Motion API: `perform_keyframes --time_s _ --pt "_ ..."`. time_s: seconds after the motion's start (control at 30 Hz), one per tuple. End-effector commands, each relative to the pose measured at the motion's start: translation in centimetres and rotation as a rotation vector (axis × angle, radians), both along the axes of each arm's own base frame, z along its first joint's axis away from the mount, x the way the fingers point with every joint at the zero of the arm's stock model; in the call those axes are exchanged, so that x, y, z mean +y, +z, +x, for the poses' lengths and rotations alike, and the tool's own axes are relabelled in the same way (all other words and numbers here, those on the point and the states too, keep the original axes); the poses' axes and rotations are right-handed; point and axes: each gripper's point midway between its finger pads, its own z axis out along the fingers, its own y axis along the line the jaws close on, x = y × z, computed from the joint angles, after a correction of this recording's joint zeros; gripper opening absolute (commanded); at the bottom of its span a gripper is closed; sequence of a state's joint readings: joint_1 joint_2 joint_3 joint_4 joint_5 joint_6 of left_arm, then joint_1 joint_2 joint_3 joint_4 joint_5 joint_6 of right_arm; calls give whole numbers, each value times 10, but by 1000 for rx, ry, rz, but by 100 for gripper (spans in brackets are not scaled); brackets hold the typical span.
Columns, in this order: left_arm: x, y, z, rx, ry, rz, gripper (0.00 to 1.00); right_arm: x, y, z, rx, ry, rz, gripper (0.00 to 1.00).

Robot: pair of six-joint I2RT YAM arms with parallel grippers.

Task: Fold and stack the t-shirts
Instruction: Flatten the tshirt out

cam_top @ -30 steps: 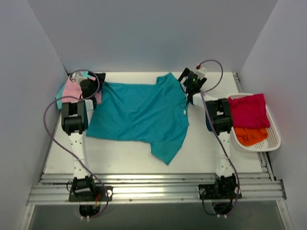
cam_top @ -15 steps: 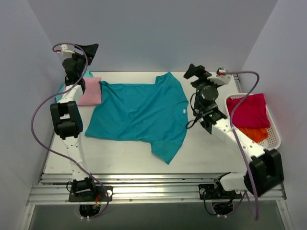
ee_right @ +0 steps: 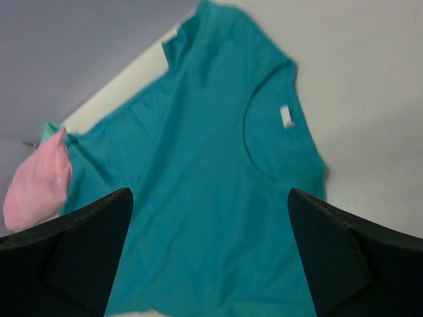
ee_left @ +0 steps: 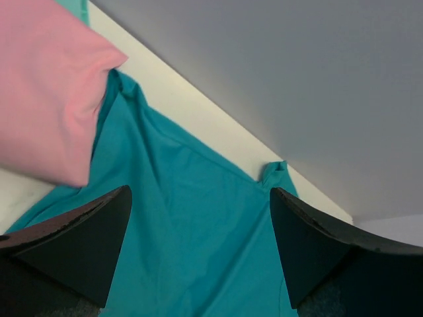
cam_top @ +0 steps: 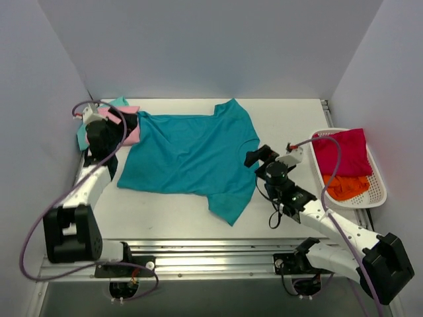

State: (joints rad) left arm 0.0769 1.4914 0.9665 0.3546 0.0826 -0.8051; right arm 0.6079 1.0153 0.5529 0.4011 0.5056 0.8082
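A large teal t-shirt [cam_top: 192,155] lies spread flat across the middle of the table, also in the left wrist view [ee_left: 198,238] and right wrist view [ee_right: 211,198]. A folded pink t-shirt [cam_top: 132,125] lies on a light mint-teal one [cam_top: 82,135] at the back left, and shows in the left wrist view [ee_left: 46,86]. Crimson [cam_top: 342,153] and orange [cam_top: 345,187] t-shirts lie in a basket. My left gripper [cam_top: 125,122] is open and empty above the teal shirt's left edge. My right gripper [cam_top: 254,157] is open and empty at the shirt's right edge.
A white basket [cam_top: 377,191] stands at the right edge of the table. Grey walls close in the back and both sides. Metal rails [cam_top: 211,254] run along the near edge.
Both arms have pulled back towards the near side and risen. The left gripper rose at the back left; the right gripper moved from the back right to the shirt's right edge.
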Motion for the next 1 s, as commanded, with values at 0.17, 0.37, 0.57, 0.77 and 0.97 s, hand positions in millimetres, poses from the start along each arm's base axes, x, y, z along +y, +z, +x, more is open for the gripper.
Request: perform_keyframes --time_s 0.17,0.37,0.57,0.77,0.97 --pt "27 -60 -119 241 193 182 94 46 -108 -75 262 179 273 96" --pt "4 -99 -157 309 125 153 94 83 -125 -129 337 300 260 97" --pt "0 -113 -164 339 111 159 94 102 -129 -157 347 352 277 97" --pt "1 -104 -164 321 119 166 94 102 -125 -172 358 344 216 97" --pt "1 -101 -164 301 119 167 94 59 -131 -175 353 233 170 98"
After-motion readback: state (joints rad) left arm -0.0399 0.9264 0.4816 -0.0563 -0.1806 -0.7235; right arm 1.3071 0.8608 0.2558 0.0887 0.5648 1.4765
